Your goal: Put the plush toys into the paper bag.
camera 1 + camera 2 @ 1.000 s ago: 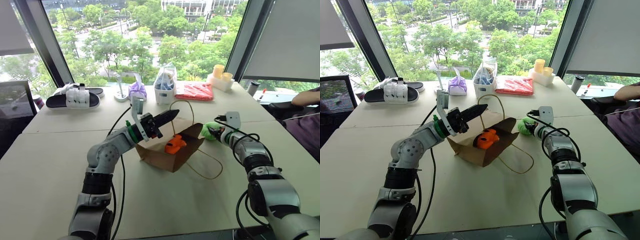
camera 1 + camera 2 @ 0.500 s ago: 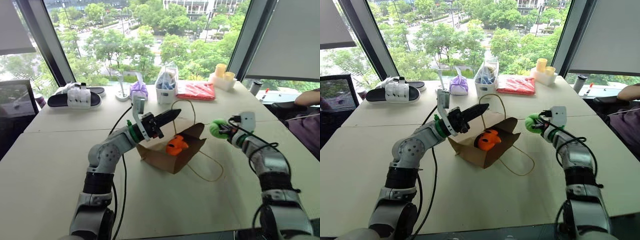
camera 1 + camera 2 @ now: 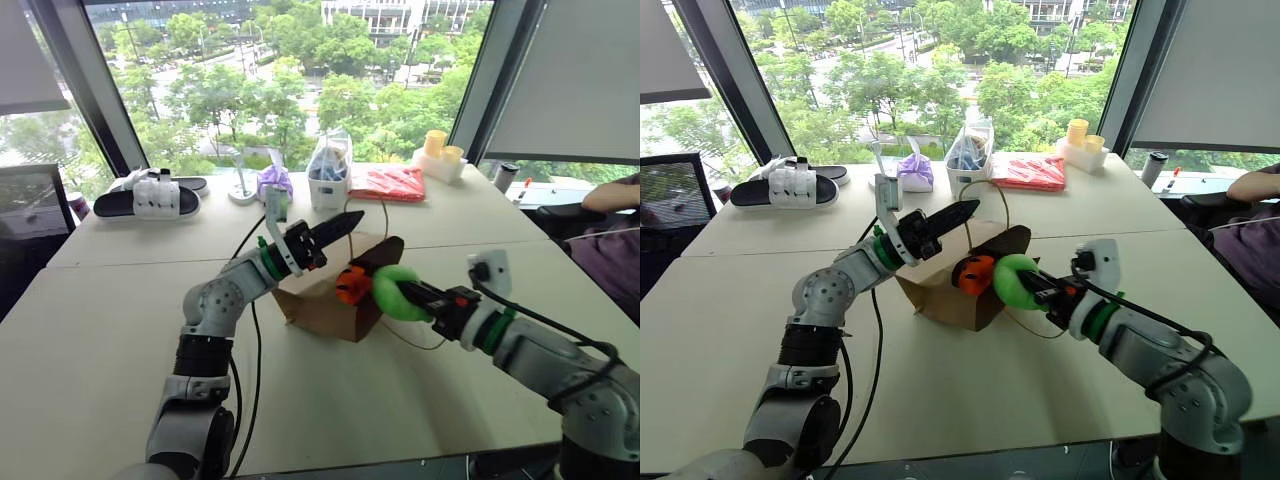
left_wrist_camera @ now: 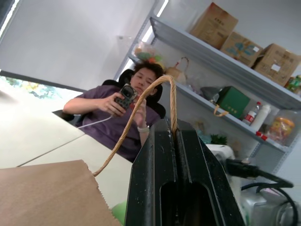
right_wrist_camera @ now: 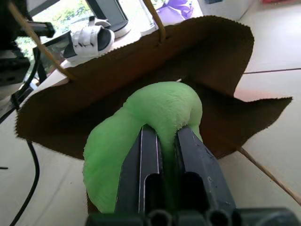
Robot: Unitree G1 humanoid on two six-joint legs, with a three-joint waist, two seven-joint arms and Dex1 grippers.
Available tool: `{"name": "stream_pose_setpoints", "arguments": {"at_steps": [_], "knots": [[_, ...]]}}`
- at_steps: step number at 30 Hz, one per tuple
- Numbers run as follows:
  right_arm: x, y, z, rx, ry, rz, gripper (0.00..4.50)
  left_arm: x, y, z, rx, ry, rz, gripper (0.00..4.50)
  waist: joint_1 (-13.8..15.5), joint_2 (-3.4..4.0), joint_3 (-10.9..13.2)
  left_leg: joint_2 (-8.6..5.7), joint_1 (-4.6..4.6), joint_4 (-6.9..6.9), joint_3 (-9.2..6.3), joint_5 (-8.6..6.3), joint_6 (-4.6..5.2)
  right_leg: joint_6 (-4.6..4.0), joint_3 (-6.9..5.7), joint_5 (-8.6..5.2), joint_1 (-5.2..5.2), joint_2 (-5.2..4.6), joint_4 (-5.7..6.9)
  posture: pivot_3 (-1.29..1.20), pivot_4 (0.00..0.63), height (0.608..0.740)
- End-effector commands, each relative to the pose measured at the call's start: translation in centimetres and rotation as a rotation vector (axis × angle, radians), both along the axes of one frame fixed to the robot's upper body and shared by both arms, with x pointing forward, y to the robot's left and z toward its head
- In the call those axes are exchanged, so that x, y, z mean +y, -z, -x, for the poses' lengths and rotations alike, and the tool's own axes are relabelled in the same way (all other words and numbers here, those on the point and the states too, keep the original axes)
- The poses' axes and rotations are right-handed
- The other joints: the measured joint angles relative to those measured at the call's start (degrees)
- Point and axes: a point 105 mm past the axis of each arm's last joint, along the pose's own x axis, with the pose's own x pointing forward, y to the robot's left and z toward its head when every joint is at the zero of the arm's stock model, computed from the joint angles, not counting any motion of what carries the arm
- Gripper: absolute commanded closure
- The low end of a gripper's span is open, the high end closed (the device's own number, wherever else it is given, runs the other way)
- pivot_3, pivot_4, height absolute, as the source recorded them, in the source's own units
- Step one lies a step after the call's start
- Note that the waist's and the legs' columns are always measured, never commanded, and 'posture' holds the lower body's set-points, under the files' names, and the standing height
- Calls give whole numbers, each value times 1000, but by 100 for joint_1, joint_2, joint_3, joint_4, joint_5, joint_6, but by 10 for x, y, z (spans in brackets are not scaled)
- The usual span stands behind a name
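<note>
Brown paper bag lay on its side on the table, mouth toward the right arm; thin, floppy, likely to collapse, so best taken by its cord handle, which the left gripper pinched fully closed; green plush toy at the mouth, soft, light, squashed in the right gripper; orange plush toy lay inside

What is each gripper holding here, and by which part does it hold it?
The left gripper pinches the paper bag by its cord handle. The right gripper grips the green plush toy, its fingers squeezed into the soft body.
</note>
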Motion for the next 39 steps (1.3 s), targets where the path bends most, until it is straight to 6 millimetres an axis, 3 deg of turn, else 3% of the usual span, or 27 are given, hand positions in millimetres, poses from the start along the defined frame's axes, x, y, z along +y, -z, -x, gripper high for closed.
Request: {"name": "stream_pose_setpoints", "arguments": {"at_steps": [1,5,8,14,15,20,24,28,34,39], "knots": [[28,1,-33,-4,9,61,4478,-4,-15,9,-41,40,46,4500,-5,1,1,-1,1,4,2,1,-2,0,5,0,-8,0,19,0,150,740],[46,0,-41,-20,-38,84,4478,-2,-20,7,-41,12,66,4500,53,3,2,-1,-17,4,1,11,-19,-1,-8,-2,-37,2,53,0,150,740],[55,2,-42,-29,-72,99,3373,4,-21,1,-18,-36,91,4500,21,2,2,-4,-58,10,-1,29,-52,0,-5,-1,-72,-2,54,0,150,740],[53,1,-36,-61,-96,133,311,12,-23,-6,9,-92,119,4500,23,3,2,-7,-92,43,-1,29,-51,0,-6,0,-91,-2,56,0,150,740],[52,1,-34,-64,-100,138,74,12,-23,-5,10,-92,120,4500,27,3,2,-7,-92,45,-1,29,-51,0,-7,0,-90,-1,58,0,150,740],[42,-22,-1,-194,-201,66,74,13,-24,-5,17,-99,123,4500,41,2,2,-9,-91,61,-9,8,-13,0,-15,0,-73,2,53,0,150,740],[12,-27,22,-195,-186,-4,74,11,-24,-4,17,-99,122,4500,44,-3,-2,-8,-80,58,-11,3,-4,0,-16,0,-53,2,41,0,150,740],[-19,-24,27,-168,-75,-29,74,11,-25,-5,19,-99,124,4500,50,-8,-5,-7,-51,52,-13,-1,2,0,-21,-1,-16,2,25,0,150,740],[-100,20,27,-30,298,27,74,8,-27,-5,19,-89,123,4500,81,-11,-6,-5,1,14,-6,-4,7,0,-19,-2,32,2,-18,0,150,740],[-114,51,28,47,411,-70,74,5,-27,-4,20,-85,122,4500,95,-3,-1,-1,1,5,12,-4,6,1,-4,-2,13,2,-9,0,150,740]]}}
